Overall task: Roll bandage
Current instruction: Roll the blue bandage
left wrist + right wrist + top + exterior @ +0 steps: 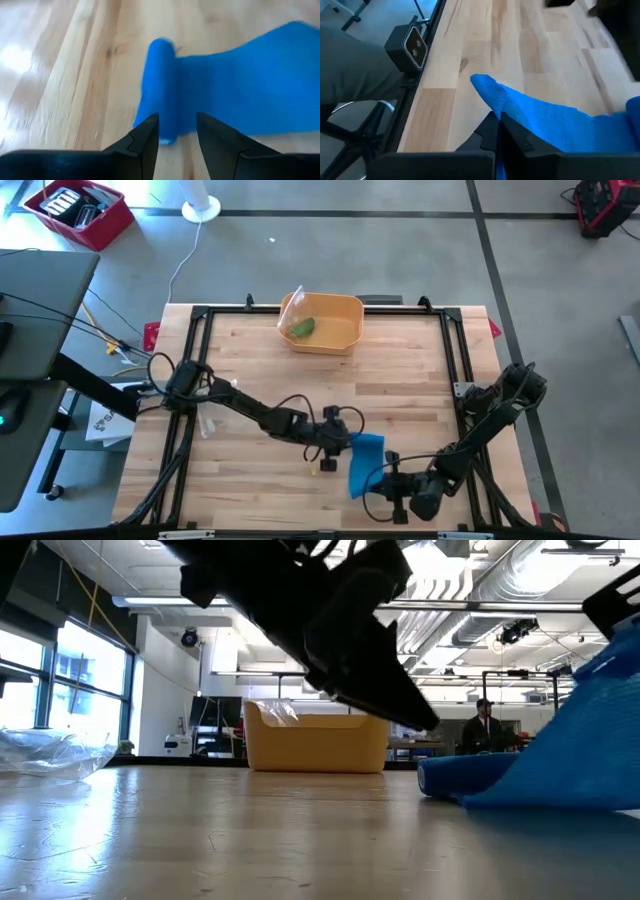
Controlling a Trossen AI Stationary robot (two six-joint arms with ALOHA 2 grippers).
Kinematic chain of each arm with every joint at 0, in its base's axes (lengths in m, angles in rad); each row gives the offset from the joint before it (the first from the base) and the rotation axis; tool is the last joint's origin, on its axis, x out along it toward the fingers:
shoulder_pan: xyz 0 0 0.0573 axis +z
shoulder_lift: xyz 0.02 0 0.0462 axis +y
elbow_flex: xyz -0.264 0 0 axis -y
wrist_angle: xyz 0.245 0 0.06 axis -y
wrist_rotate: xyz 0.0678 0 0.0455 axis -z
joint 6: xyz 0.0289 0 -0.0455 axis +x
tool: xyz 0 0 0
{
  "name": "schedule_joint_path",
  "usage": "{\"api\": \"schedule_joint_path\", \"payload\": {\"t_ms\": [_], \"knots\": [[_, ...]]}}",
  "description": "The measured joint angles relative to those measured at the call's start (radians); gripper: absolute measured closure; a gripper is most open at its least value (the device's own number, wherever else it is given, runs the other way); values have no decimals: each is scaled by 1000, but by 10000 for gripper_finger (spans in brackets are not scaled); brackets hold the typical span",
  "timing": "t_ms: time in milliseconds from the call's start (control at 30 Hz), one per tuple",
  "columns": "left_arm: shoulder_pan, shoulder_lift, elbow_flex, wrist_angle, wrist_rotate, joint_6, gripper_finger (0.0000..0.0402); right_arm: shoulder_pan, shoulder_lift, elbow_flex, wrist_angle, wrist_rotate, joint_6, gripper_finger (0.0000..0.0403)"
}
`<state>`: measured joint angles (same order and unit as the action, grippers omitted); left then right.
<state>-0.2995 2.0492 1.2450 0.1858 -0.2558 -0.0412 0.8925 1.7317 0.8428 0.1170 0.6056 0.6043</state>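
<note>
1. The bandage [364, 463] is laid on the table [400, 390] near its front edge, right of centre.
2. The left gripper [338, 442] is placed just left of the bandage's rolled end [159, 85].
3. The right gripper [392, 485] is clamped on the bandage's loose end, at the front.
4. A tub [324, 322] is set at the back edge, with a plastic bag [50, 750] at the table's left side.

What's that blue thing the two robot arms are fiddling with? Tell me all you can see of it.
It is a blue bandage, a soft woven-looking strip lying on the wooden table near its front edge. One end is wound into a small roll on the wood, where the left hand hovers, slightly open. The right hand pinches the other end, lifting it off the table.
</note>
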Motion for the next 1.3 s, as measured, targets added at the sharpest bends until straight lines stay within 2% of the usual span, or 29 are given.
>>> {"api": "schedule_joint_path", "payload": {"t_ms": [100, 200, 333, 533, 833, 967, 1167, 1300], "knots": [[10, 43, 5, 145, 78, 49, 275, 8, 0, 1, 9, 23, 6, 403], [35, 104, 1, 205, 74, 87, 275, 13, 0, 1, 11, 33, 24, 403], [86, 164, 34, 233, 94, 45, 275, 14, -1, 2, 20, 35, 25, 403], [150, 216, 79, 217, 143, -109, 275, 14, -1, 2, 23, 34, 51, 403], [242, 215, 84, 152, 194, -312, 275, 36, 10, 2, 19, 1, 161, 403], [258, 216, 82, 113, 173, -328, 275, 59, 70, 2, 24, -50, 248, 403], [256, 217, 80, 108, 160, -343, 275, 103, 182, 1, 133, -125, 375, 403], [249, 217, 80, 102, 156, -343, 275, 125, 213, 2, 174, -129, 417, 403]]}}
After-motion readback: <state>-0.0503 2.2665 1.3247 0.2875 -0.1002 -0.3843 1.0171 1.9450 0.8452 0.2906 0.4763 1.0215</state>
